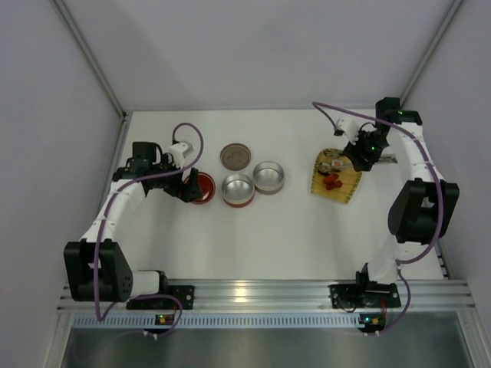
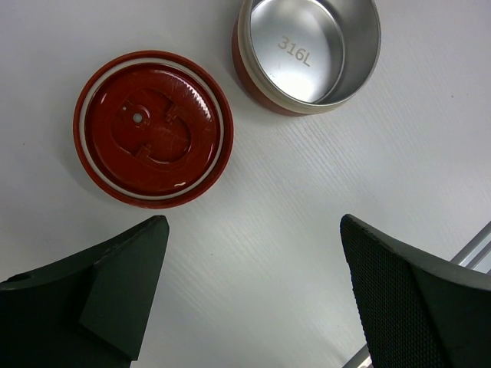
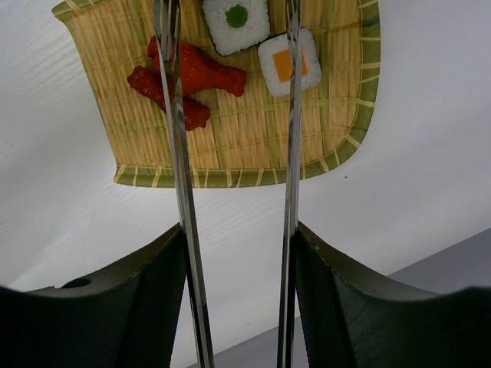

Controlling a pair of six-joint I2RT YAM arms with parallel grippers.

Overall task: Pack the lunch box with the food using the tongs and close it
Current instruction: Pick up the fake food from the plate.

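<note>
My right gripper is half open, holding the tongs, one silver arm against each finger. The two arms stand apart and reach out over the yellow bamboo mat. On the mat lies the food: a sushi roll with a green centre, one with an orange centre, and two red pieces. The left tong arm crosses the red pieces. In the top view my right gripper hangs over the mat. My left gripper is open above bare table, near a red lid and a steel lunch box bowl.
Two steel bowls and a round brownish lid sit mid-table. The red lid lies beside my left gripper. White walls close the table on three sides, and an aluminium rail runs along the near edge.
</note>
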